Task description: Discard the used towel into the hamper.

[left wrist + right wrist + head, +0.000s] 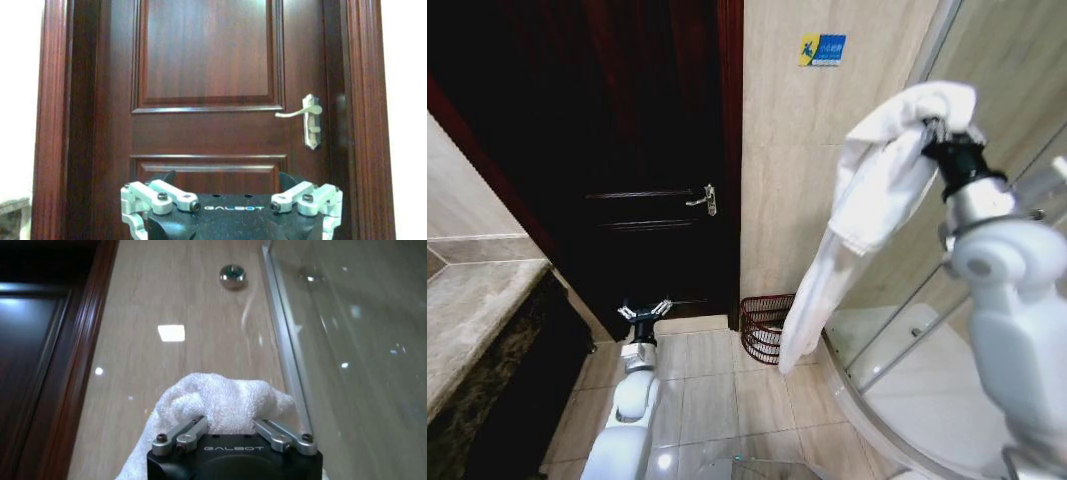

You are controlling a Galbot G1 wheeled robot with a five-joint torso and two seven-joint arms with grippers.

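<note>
A white towel [867, 210] hangs from my right gripper [932, 130], which is raised high at the right and shut on its top fold; its long tail drops toward the floor. In the right wrist view the bunched towel [223, 402] sits between the fingers [190, 432]. The hamper [765, 325], a red-brown wire basket, stands on the floor against the wall, partly behind the towel's lower end. My left gripper [644, 309] hangs low at the left, open, facing the dark door; its spread fingers [160, 196] hold nothing.
A dark wooden door [207, 100] with a metal handle [704, 200] is straight ahead. A stone counter [467, 310] runs along the left. A glass shower enclosure [987, 60] with a curved base stands at the right. Beige floor tiles [707, 400] lie between.
</note>
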